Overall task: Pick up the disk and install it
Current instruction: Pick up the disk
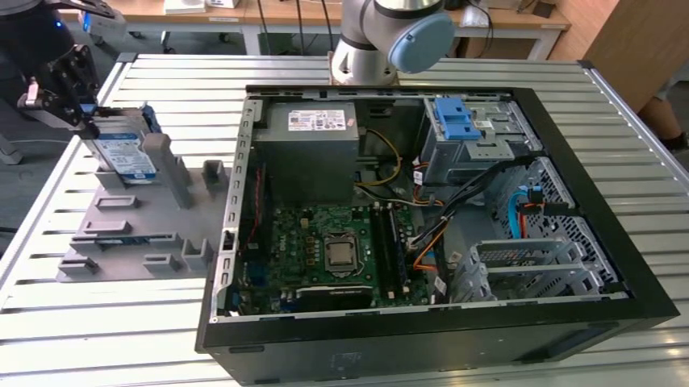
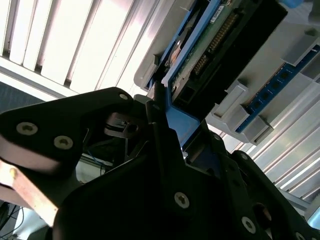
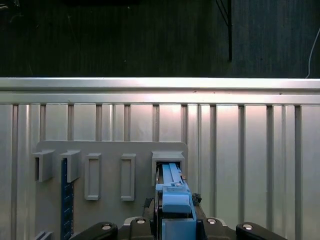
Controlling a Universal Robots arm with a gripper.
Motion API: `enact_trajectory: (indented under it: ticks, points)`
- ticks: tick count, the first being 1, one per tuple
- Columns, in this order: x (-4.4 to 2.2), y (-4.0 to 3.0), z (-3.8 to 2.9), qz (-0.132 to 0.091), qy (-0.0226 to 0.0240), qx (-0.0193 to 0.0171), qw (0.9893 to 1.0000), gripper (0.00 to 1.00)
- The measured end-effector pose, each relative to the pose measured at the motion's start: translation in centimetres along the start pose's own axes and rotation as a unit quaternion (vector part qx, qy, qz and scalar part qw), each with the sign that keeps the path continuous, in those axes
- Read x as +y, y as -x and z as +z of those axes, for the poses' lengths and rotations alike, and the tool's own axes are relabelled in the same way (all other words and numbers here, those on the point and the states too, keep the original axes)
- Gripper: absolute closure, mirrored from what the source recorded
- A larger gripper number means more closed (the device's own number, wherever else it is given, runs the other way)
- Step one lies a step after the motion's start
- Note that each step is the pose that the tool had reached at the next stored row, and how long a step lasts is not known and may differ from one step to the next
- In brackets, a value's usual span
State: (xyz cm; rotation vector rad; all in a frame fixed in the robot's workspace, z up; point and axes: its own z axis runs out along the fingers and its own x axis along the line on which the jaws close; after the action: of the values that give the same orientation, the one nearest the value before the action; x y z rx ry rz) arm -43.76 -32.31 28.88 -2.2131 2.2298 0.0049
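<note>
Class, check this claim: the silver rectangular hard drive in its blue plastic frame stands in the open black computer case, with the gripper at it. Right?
Wrong. The exterior view shows the disk standing in the grey slotted holder beside the black computer case, with the gripper at it.

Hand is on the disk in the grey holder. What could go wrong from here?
1. The hand grips the disk by one end of its blue frame; it might tilt or slip.
2. The disk stands in a slot of the grey holder; a skewed lift could jam it or drag the holder.
3. Loose cables cross the open computer case and could snag it.
</note>
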Motion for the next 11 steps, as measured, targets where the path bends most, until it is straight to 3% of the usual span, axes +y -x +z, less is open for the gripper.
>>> enact_trajectory:
  ticks: [11]
  points:
    - [0.0, 0.0, 0.0, 0.024, 0.0, 0.001, 0.9997, 0.63]
